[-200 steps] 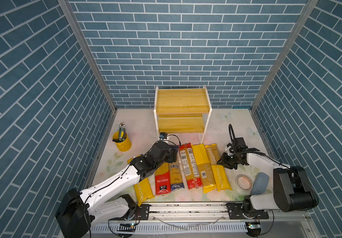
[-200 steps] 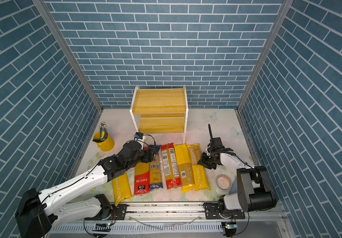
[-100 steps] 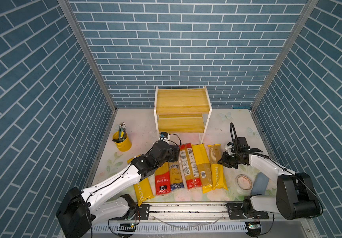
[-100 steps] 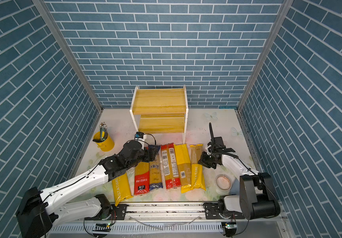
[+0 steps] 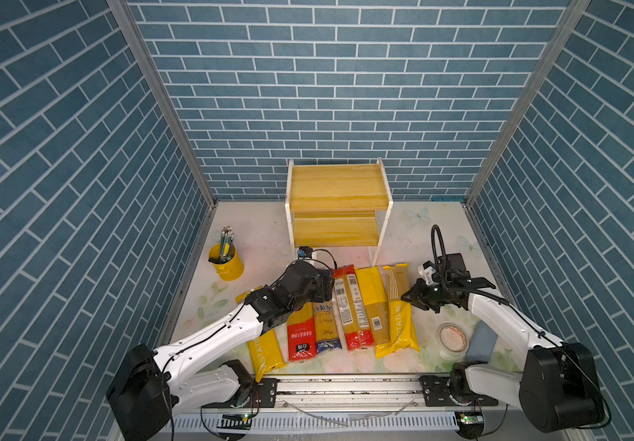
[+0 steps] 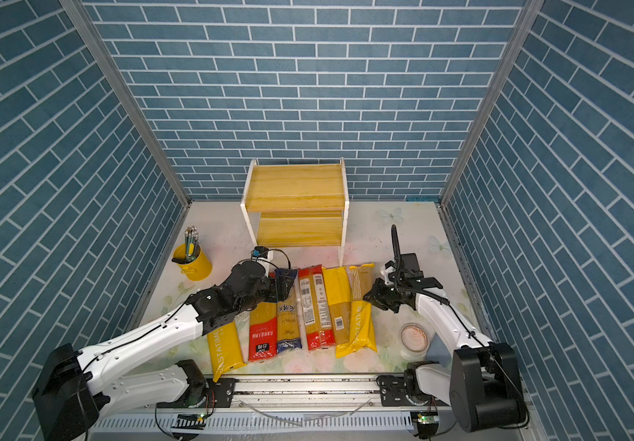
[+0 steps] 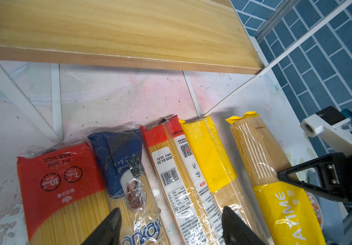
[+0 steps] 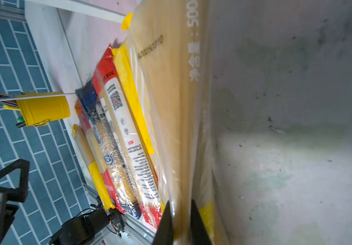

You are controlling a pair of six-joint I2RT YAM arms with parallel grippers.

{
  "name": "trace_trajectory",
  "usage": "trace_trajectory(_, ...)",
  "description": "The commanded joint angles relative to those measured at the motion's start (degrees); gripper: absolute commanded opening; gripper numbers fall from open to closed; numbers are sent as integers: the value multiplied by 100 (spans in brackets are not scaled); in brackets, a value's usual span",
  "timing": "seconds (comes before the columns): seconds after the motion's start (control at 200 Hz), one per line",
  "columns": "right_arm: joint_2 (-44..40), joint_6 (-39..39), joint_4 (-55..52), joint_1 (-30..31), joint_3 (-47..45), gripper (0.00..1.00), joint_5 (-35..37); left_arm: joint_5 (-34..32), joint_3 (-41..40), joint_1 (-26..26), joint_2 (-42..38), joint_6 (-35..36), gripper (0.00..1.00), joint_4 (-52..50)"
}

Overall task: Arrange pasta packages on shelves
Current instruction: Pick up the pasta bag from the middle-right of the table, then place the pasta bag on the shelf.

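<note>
Six pasta packages lie side by side on the table in front of the empty two-tier shelves (image 5: 336, 191). My right gripper (image 5: 407, 296) is shut on the right long edge of the rightmost yellow-and-tan PASTATIME package (image 5: 401, 313); in the right wrist view its film (image 8: 170, 106) is pinched between the jaws of the right gripper (image 8: 181, 216). My left gripper (image 7: 170, 222) is open, hovering low over the dark-blue-ended bag (image 7: 124, 161) and the red-ended labelled bag (image 7: 170, 169), holding nothing. My left arm covers the far ends of the leftmost bags in both top views.
A yellow cup of pencils (image 5: 226, 259) stands at the left near the wall. A tape roll (image 5: 452, 336) and a blue-grey pad (image 5: 481, 341) lie right of the packages, under my right arm. The metal rail (image 5: 346, 385) runs along the front edge.
My right gripper has closed on the rightmost package's edge, and that package has swung straighter beside its neighbour. The left arm has barely moved.
</note>
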Motion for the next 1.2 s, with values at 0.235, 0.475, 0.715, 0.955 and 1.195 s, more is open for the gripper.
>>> trace_trajectory(0.235,-372,980,1554,849,409,0,-708,948,394,-91,203,-326,80,199)
trace_trajectory(0.475,-190,1190,2249,1536,730,0,-683,1512,347,7,368,-737,90,541)
trace_trajectory(0.715,80,1323,2742,2064,957,0,-693,1729,72,62,597,-1331,94,1479)
trace_trajectory(0.955,-10,1382,2969,2468,1087,0,-671,1840,-122,215,847,-1665,97,2096)
trace_trajectory(1.195,-59,1411,3117,2588,1155,0,-699,1992,112,269,1310,-1729,95,2658)
